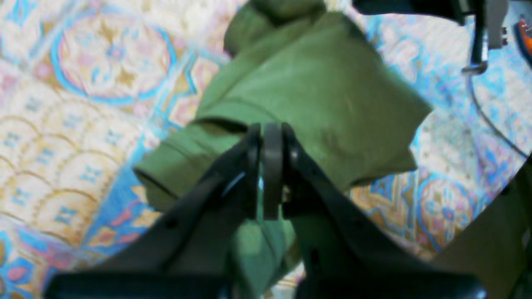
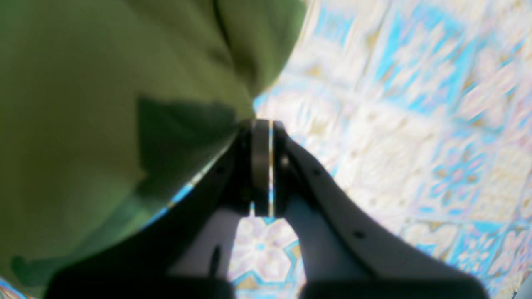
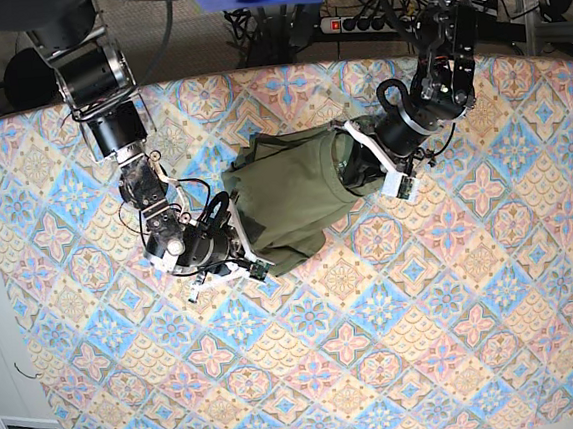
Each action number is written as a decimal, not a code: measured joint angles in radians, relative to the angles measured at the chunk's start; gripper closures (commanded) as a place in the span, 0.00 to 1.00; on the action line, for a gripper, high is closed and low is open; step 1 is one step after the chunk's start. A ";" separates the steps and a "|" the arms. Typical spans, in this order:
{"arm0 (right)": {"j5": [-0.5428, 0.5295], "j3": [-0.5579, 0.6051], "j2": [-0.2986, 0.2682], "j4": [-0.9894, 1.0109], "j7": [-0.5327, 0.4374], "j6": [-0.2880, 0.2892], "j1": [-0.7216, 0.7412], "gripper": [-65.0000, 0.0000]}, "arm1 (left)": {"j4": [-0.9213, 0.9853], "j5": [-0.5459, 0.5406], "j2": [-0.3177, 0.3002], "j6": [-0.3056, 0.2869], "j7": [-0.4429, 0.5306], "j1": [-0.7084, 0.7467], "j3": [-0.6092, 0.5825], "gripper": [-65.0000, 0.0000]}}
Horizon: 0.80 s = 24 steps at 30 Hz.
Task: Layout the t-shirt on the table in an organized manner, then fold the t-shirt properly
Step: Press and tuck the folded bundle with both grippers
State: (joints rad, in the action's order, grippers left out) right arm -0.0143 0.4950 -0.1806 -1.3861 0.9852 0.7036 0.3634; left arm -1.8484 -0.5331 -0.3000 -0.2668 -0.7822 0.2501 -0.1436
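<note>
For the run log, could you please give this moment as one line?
left tool: shut on t-shirt | right tool: shut on t-shirt | t-shirt: bunched, unfolded

The t-shirt (image 3: pixel 290 199) lies bunched in the far middle of the table (image 3: pixel 400 365), with an arm at each side: the right gripper (image 3: pixel 239 249) at its left edge and the left gripper (image 3: pixel 347 164) at its right edge, blocking both flanks. The near half of the table is open cloth, as are the left and right margins. Cables (image 3: pixel 369 7) crowd the far edge.
</note>
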 measured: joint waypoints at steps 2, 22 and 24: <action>-0.002 0.002 0.026 0.035 -0.004 -0.001 0.038 0.99 | 0.000 -0.001 0.001 -0.001 0.003 0.009 -0.042 1.00; -0.003 0.224 0.034 0.169 -0.080 -0.008 0.080 0.99 | 0.265 -0.021 -0.016 -0.031 0.010 -0.082 -0.120 1.00; -0.011 0.227 -0.006 0.113 -0.032 -0.001 0.071 0.99 | 0.281 -0.018 -0.016 -0.024 0.020 -0.107 -0.119 1.00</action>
State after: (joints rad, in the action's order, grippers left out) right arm -0.0257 0.7216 -0.1864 -1.2732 0.9527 0.7029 0.4347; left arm -1.5677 -0.5510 -0.3161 -0.2913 -0.7620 0.1429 -0.2623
